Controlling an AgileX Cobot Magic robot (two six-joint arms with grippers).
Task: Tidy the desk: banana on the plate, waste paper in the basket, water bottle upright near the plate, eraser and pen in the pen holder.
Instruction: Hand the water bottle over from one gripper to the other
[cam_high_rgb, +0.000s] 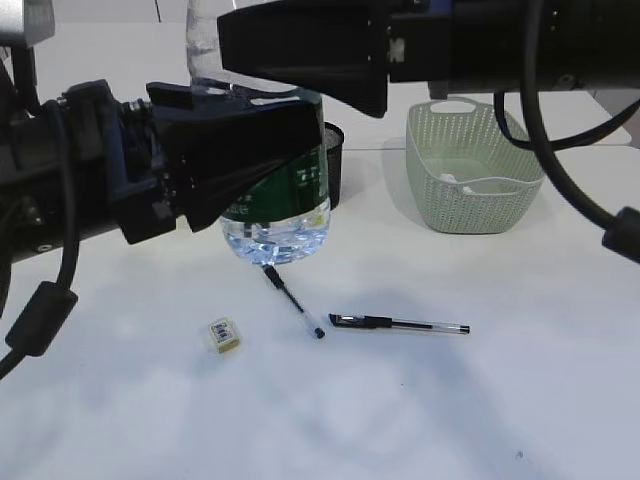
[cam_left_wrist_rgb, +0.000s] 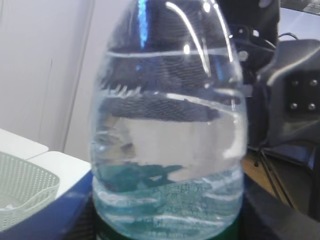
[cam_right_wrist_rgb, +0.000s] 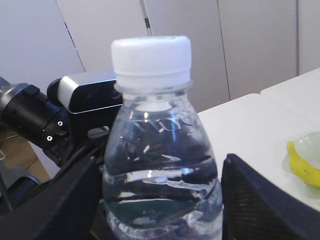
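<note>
Exterior view: at the left, the left gripper (cam_high_rgb: 262, 150) is seen clamped around the labelled middle of the water bottle (cam_high_rgb: 285, 215), which is held upright and lifted clear of the desk (cam_high_rgb: 450, 400). The bottle's clear base is visible below the black fingers, just above the tip of 1 black pen (cam_high_rgb: 293, 302). On the desk below and to the left lies the eraser (cam_high_rgb: 224, 334), apart from both pens. A 2nd pen (cam_high_rgb: 398, 323) lies flat to the right of the 1st, close to it but not touching. Behind the bottle a dark mesh edge of the pen holder (cam_high_rgb: 336, 160) is partly seen. Further right the basket (cam_high_rgb: 468, 170) stands on the desk with something white inside; it cannot be made out clearly. Across the top of this view the right arm reaches in from the right, its gripper end placed over the upper part of the bottle.

From the left wrist view, the bottle (cam_left_wrist_rgb: 167, 130) fills the frame, with the green label at the bottom edge and a corner of the basket (cam_left_wrist_rgb: 25, 187) at the lower left.

From the right wrist view, the white cap and shoulder of the bottle (cam_right_wrist_rgb: 160, 150) are shown between the right gripper's 2 dark fingers (cam_right_wrist_rgb: 260, 200), which stand spread at either side with a gap to the plastic, so no grip is made. At the far right edge the banana (cam_right_wrist_rgb: 302, 167) lies on the plate (cam_right_wrist_rgb: 307, 142)
</note>
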